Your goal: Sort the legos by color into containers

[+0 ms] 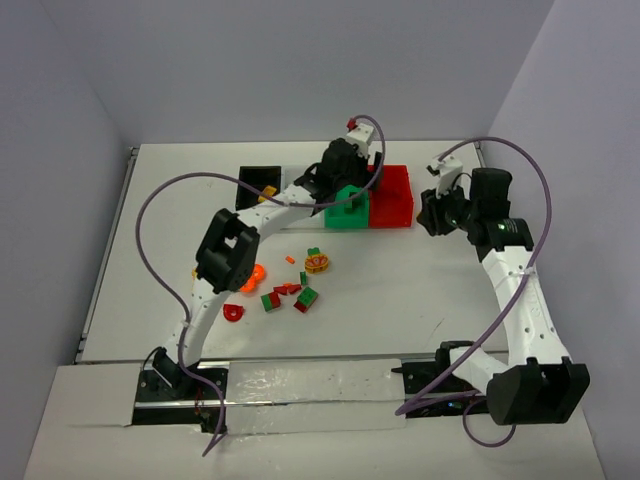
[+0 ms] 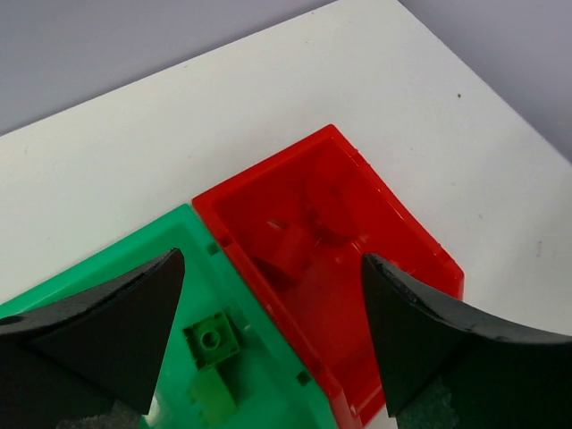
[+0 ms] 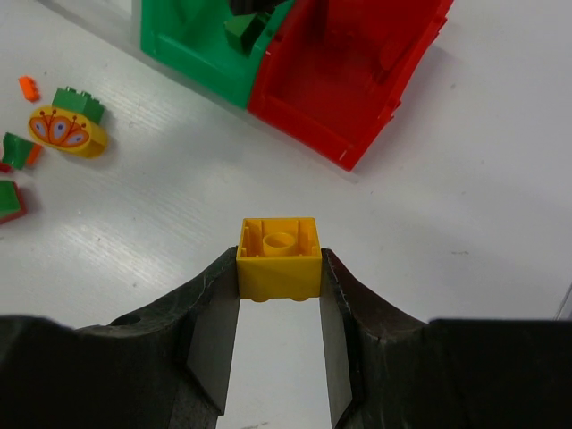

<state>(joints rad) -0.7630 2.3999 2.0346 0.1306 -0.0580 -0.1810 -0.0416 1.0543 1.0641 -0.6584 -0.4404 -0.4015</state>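
Note:
My left gripper (image 2: 273, 295) is open and empty, hovering over the border of the green bin (image 2: 179, 268) and the red bin (image 2: 357, 214); it also shows in the top view (image 1: 352, 192). Two green bricks (image 2: 212, 340) lie in the green bin, and red pieces (image 2: 290, 250) lie in the red bin. My right gripper (image 3: 279, 268) is shut on a yellow brick (image 3: 279, 259), held studs-down above the table, right of the red bin (image 1: 392, 197). It shows in the top view (image 1: 430, 213). Loose legos (image 1: 290, 295) lie mid-table.
A black bin (image 1: 258, 185) holding a yellow piece stands at the left of the row; the white bin (image 1: 295, 178) is mostly hidden by my left arm. A yellow round piece (image 3: 67, 131) and green and orange bits lie left of my right gripper.

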